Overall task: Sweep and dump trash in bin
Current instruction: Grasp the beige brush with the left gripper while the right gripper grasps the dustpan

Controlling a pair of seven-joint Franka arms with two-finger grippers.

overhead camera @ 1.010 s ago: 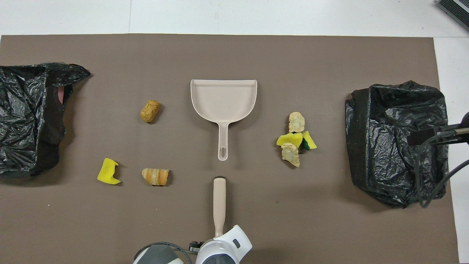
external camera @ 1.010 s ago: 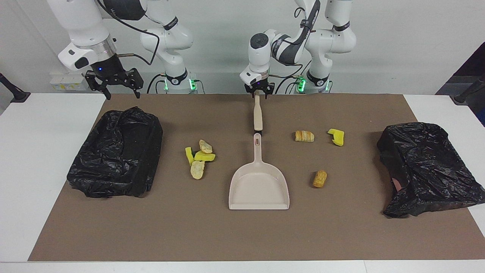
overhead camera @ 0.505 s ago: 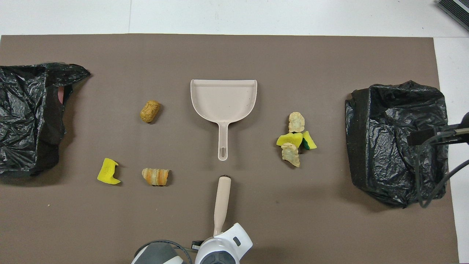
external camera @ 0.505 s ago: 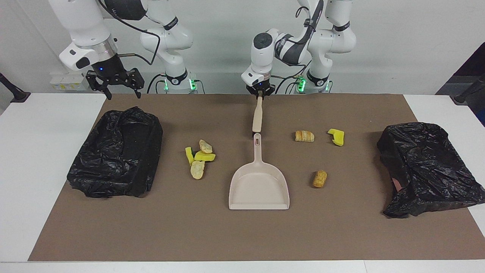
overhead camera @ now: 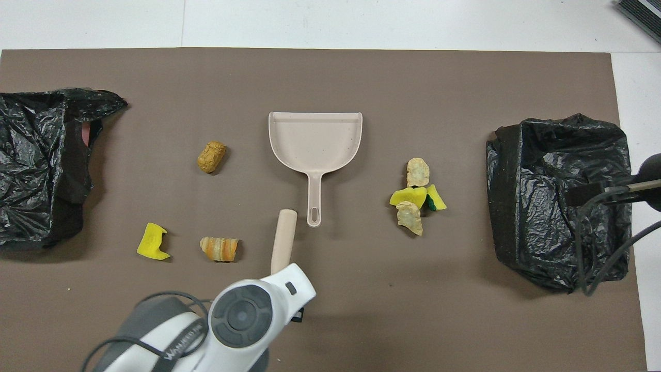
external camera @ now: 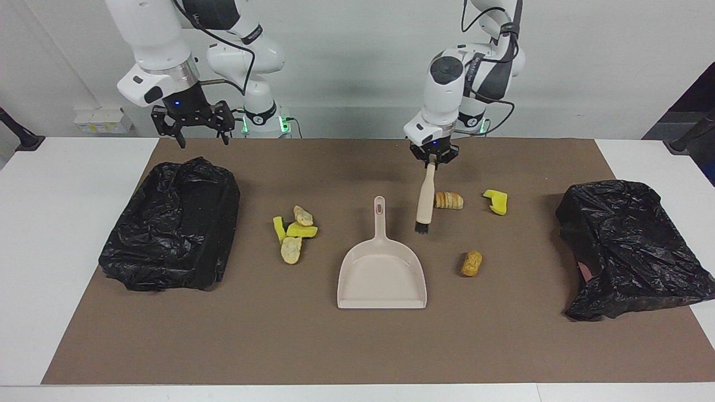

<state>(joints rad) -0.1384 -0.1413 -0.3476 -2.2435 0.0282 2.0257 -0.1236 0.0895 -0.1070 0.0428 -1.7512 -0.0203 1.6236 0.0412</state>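
My left gripper (external camera: 430,160) is shut on the top of the beige brush (external camera: 424,196), which hangs tilted with its dark bristle end low over the mat, between the dustpan's handle and a striped bread lump (external camera: 448,200). In the overhead view the left wrist covers the grip and only the brush (overhead camera: 284,238) shows. The beige dustpan (external camera: 381,274) lies flat mid-mat. Trash: a yellow sponge chunk (external camera: 496,201), a tan lump (external camera: 471,263), and a cluster of scraps (external camera: 293,231) toward the right arm's end. My right gripper (external camera: 203,139) hangs open over the mat's edge by the black-lined bin (external camera: 173,223).
A second black bag-lined bin (external camera: 625,245) sits at the left arm's end of the brown mat (external camera: 335,346). In the overhead view the bins (overhead camera: 557,201) (overhead camera: 36,165) flank the dustpan (overhead camera: 315,139), and cables of the right arm hang over one.
The left gripper finished closing on the brush, lifted it and carried it toward the left arm's end, beside the striped bread lump. The right gripper shifted slightly toward the table's middle.
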